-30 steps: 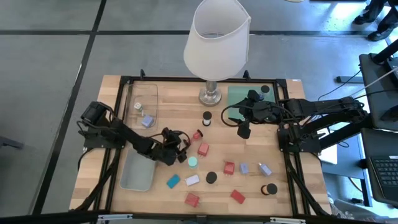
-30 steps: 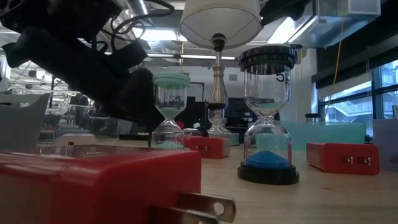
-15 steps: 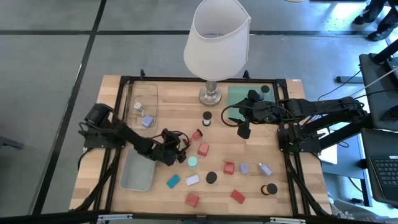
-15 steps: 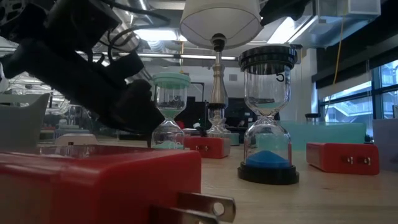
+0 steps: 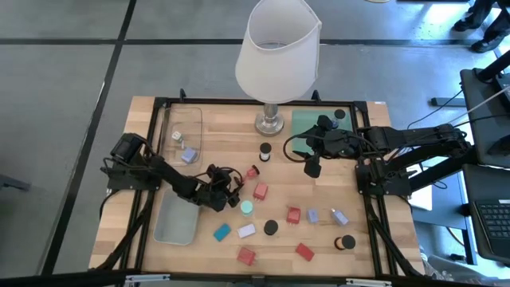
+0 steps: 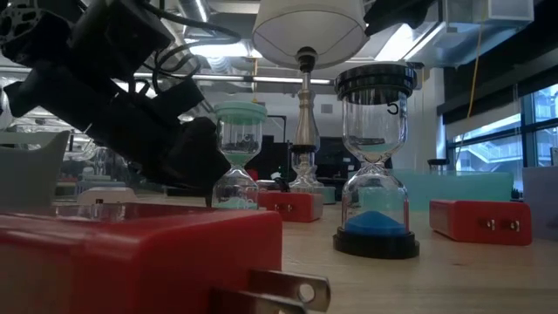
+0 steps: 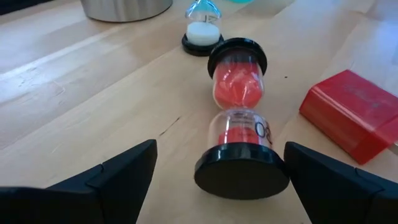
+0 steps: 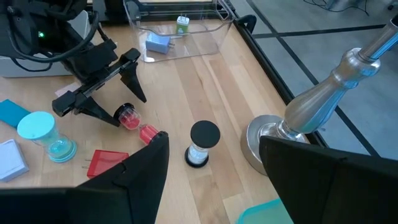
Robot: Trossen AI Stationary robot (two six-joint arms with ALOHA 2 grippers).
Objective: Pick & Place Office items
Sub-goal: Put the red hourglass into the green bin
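Observation:
A small hourglass with red sand and black end caps lies on its side on the wooden table, also seen as the red hourglass from above. My left gripper sits low at it, open, one finger on each side of the hourglass's near cap with a gap on the left side only; the left gripper shows the same from the right wrist. A red block lies beside the hourglass. My right gripper hangs open above the table's far right part, with nothing between its fingers.
A white-shaded lamp stands at the far middle, with a black-capped hourglass near its base. A mint hourglass, red, lavender and teal blocks and black caps lie toward the near edge. A clear tray and a grey bin are at the left.

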